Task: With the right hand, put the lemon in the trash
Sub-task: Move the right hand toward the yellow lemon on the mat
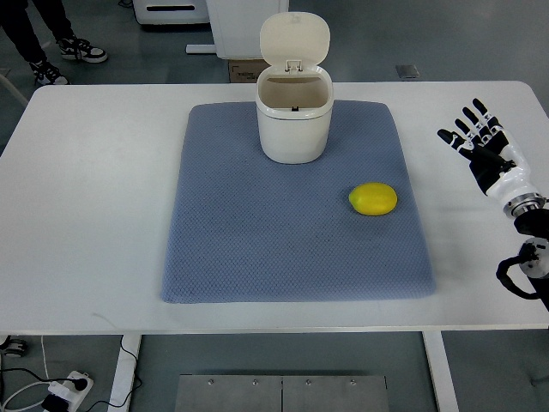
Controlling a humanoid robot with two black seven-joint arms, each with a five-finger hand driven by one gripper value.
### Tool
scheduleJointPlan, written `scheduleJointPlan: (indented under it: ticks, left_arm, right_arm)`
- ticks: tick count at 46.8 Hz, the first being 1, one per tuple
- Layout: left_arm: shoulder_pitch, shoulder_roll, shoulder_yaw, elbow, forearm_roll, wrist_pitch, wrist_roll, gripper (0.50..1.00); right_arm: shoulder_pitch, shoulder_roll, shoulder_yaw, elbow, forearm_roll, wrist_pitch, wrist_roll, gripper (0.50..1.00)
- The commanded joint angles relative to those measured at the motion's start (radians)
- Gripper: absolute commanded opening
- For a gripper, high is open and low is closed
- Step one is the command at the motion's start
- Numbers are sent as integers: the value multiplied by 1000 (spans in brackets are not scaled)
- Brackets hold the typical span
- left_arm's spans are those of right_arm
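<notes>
Lemon (373,199) sits mid-right on the mat; right hand (480,142), fingers spread and empty, could nudge it rolling away.

A white worktop (94,215) stands on a grey floor (480,43). Beyond its far left corner a person's sneakers (81,50) show; a power strip (64,390) lies under the near left corner.

Bright, even overhead light, soft faint shadows, sharp focus, no glare.
</notes>
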Motion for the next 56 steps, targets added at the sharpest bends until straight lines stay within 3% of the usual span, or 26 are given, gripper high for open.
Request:
scheduleJointPlan:
  ticks: [1, 15, 56]
  left_arm:
    - [0, 0, 0, 0, 0, 0, 0, 1000]
    - [0, 0, 0, 0, 0, 0, 0, 1000]
    - [0, 0, 0, 0, 0, 0, 0, 1000]
  right_arm:
    - [1, -15, -40, 2, -8, 0, 39, 1000]
    - [21, -30, -179, 6, -105, -9, 136, 1000]
    - [27, 16, -187, 17, -444, -12, 152, 1000]
